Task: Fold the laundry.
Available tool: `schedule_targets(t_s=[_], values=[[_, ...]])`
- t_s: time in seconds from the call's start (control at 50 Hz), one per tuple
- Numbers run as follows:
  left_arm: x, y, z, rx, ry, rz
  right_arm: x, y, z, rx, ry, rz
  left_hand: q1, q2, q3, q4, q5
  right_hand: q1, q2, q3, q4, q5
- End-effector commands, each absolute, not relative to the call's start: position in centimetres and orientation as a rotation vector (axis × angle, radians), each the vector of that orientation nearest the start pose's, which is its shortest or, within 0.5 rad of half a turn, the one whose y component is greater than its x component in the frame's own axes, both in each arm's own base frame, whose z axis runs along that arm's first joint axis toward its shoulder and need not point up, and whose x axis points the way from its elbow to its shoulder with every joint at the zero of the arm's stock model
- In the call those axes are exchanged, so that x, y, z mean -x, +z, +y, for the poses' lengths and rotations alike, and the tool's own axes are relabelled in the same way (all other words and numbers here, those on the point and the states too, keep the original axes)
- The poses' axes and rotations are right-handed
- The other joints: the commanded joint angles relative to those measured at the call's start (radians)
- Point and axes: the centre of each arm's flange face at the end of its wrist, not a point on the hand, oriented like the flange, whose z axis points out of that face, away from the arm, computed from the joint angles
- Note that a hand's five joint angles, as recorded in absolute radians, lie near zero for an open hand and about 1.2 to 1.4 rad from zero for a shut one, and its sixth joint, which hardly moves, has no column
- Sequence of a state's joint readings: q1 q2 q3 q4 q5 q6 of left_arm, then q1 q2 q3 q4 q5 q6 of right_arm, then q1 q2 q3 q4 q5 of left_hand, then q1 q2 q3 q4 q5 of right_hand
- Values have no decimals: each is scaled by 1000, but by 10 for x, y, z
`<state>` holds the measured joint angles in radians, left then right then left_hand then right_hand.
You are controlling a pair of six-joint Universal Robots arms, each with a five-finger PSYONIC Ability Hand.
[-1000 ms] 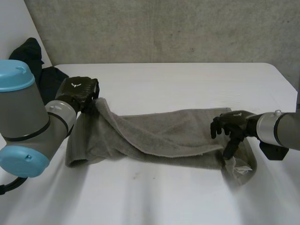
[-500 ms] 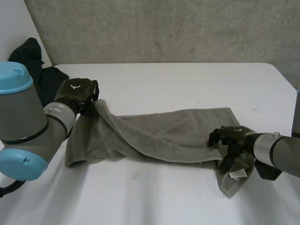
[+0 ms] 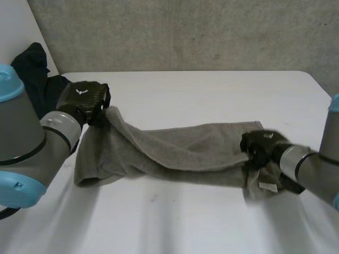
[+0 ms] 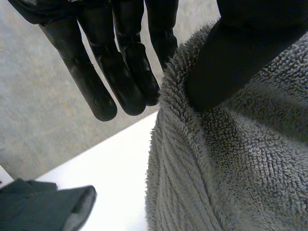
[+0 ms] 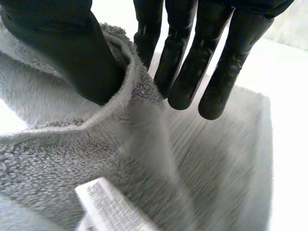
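A grey towel (image 3: 175,153) lies stretched across the white table (image 3: 212,100), bunched along its length. My left hand (image 3: 85,100) holds its left end lifted off the table; in the left wrist view the thumb (image 4: 231,62) presses the towel's edge (image 4: 192,159). My right hand (image 3: 259,148) is at the towel's right end. In the right wrist view its thumb (image 5: 62,53) and fingers (image 5: 187,62) pinch a fold of the towel (image 5: 120,144), with a white label (image 5: 106,204) below.
Dark clothing (image 3: 39,74) lies in a heap at the table's far left, beside my left arm; a piece of it (image 4: 43,207) shows in the left wrist view. A concrete wall stands behind the table.
My right hand has closed on the towel's right end and drawn it a little inward and up. The left hand has lifted its end slightly further.
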<state>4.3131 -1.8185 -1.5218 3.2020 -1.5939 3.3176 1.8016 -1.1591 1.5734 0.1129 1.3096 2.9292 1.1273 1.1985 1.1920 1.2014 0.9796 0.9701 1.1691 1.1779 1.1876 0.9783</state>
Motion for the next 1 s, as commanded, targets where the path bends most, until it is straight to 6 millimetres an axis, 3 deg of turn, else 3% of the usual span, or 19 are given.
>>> schedule_targets(t_s=[0.02, 0.08, 0.14, 0.24, 0.3, 0.38, 0.44, 0.48, 0.5, 0.56, 0.58, 0.64, 0.66, 0.72, 0.8, 0.82, 0.88, 0.94, 1.0], values=[[247, 277, -254, -659, -2235, 2307, -221, 278, -267, 1177, -1814, 2246, 269, 198, 204, 195, 242, 426, 227, 218, 209, 243], [245, 280, -248, -662, -2245, 2299, -218, 300, -250, 1476, -1842, 2206, 269, 198, 204, 195, 242, 426, 227, 218, 209, 243], [244, 277, -243, -675, -2234, 2305, -214, 302, -242, 1684, -1803, 2209, 269, 198, 204, 195, 242, 426, 227, 218, 209, 243], [245, 262, -245, -695, -2175, 2348, -215, 292, -244, 1727, -1731, 2270, 269, 198, 204, 195, 242, 426, 227, 218, 209, 243], [249, 247, -252, -711, -2122, 2387, -221, 259, -256, 1768, -1566, 2335, 269, 198, 204, 195, 242, 426, 227, 218, 209, 243], [258, 224, -276, -715, -2049, 2433, -231, 233, -277, 1790, -1476, 2379, 269, 198, 204, 195, 242, 426, 227, 218, 209, 243], [267, 218, -300, -709, -2060, 2423, -236, 227, -293, 1778, -1501, 2396, 269, 198, 204, 195, 242, 426, 227, 218, 209, 243], [273, 221, -320, -688, -2112, 2384, -243, 226, -317, 1742, -1611, 2412, 269, 198, 204, 195, 242, 426, 227, 218, 209, 243], [276, 226, -330, -677, -2149, 2356, -247, 233, -336, 1671, -1742, 2404, 269, 198, 204, 195, 242, 426, 227, 218, 209, 243], [286, 247, -350, -652, -2281, 2252, -255, 254, -363, 1511, -1992, 2337, 269, 198, 204, 195, 242, 426, 227, 218, 209, 243], [288, 255, -355, -644, -2322, 2216, -259, 274, -378, 1398, -2168, 2255, 269, 198, 204, 195, 242, 426, 227, 218, 209, 243], [295, 293, -371, -592, -2531, 1994, -264, 310, -395, 1225, -2424, 2090, 269, 198, 204, 195, 242, 426, 227, 218, 209, 243], [297, 303, -373, -582, -2581, 1927, -266, 334, -403, 1126, -2581, 1965, 269, 198, 204, 195, 242, 426, 227, 218, 209, 243], [302, 340, -379, -524, -2762, 1640, -268, 378, -410, 955, -2847, 1715, 269, 198, 204, 195, 242, 426, 227, 218, 209, 243], [299, 379, -373, -427, -2919, 1372, -267, 415, -408, 805, -3052, 1482, 269, 198, 204, 195, 242, 426, 227, 218, 209, 243], [296, 392, -368, -386, -2958, 1298, -267, 421, -405, 789, -3071, 1448, 269, 198, 204, 195, 242, 426, 227, 218, 209, 243], [294, 395, -364, -351, -2965, 1280, -275, 427, -393, 801, -3064, 1404, 269, 198, 204, 195, 242, 426, 227, 218, 209, 243], [293, 376, -362, -364, -2921, 1361, -281, 414, -388, 847, -2997, 1457, 269, 198, 204, 195, 242, 426, 227, 218, 209, 243], [294, 344, -361, -410, -2853, 1480, -281, 384, -386, 951, -2881, 1579, 269, 198, 204, 195, 242, 426, 227, 218, 209, 243]])
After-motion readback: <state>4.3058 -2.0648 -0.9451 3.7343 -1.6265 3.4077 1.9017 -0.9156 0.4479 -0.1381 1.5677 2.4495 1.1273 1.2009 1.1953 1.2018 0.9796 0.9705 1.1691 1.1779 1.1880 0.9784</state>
